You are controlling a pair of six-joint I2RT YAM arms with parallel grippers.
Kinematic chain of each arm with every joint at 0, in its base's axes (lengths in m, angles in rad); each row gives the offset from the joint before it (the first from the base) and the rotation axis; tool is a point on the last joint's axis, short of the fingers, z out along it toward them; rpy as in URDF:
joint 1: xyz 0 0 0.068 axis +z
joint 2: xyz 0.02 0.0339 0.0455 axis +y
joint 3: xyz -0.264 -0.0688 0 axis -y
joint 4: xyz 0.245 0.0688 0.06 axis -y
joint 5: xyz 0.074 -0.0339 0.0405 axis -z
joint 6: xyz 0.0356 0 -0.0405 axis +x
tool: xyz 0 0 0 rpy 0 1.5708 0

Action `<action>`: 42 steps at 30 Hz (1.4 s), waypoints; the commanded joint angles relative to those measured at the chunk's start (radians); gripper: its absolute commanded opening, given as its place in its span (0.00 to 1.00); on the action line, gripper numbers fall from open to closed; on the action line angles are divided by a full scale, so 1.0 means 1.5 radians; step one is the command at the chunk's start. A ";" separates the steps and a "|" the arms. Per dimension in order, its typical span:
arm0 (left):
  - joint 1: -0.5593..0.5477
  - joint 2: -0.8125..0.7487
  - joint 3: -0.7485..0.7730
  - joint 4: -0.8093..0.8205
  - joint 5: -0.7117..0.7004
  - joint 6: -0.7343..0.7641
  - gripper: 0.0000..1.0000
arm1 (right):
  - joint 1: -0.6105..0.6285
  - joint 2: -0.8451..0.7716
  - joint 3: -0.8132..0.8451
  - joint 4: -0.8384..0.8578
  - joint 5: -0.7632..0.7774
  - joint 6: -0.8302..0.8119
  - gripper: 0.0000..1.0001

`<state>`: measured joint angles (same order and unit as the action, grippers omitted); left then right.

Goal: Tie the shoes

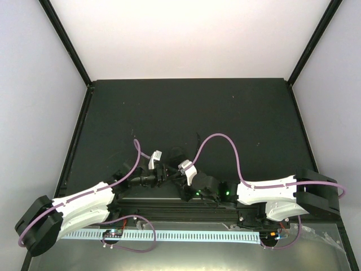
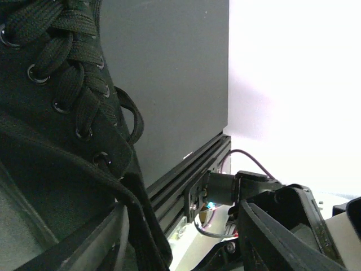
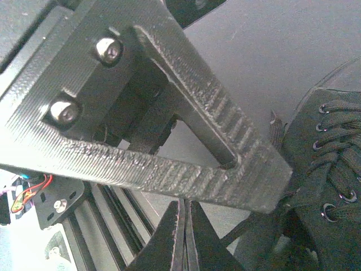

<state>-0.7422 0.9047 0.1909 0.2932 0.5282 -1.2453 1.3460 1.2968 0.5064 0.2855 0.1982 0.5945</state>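
Top external camera high behind the arms, looking down on the whole table, left wrist camera low and very near the shoe, facing along the front rail, right wrist camera equally near, seemingly angled downward, both sharing shoe and rail.

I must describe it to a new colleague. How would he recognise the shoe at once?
Look at the dark table, near the middle of its near edge beside the metal rail. There is the shoe, black on black. Unlike the ridged plastic fingers beside it, it is cloth, with crossed laces and metal eyelets.
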 commanded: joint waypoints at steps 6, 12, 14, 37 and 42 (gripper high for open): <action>-0.005 0.001 0.001 0.037 -0.014 -0.024 0.40 | 0.013 0.001 -0.005 0.036 -0.007 -0.011 0.02; -0.005 -0.008 -0.002 0.022 -0.024 -0.020 0.23 | 0.014 -0.003 -0.008 0.035 0.001 -0.008 0.01; -0.005 -0.011 -0.003 0.018 -0.029 -0.018 0.18 | 0.014 -0.007 -0.010 0.032 0.007 -0.007 0.02; -0.003 -0.134 -0.007 -0.032 -0.129 0.190 0.02 | -0.198 -0.213 0.002 -0.297 0.095 0.082 0.80; -0.003 -0.155 -0.003 -0.034 -0.116 0.260 0.02 | -0.357 -0.091 0.068 -0.336 0.008 0.059 0.76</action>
<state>-0.7422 0.6930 0.1795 0.2562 0.3622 -0.9813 0.9272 1.0489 0.5251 -0.1215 0.2916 0.6895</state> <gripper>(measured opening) 0.017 0.789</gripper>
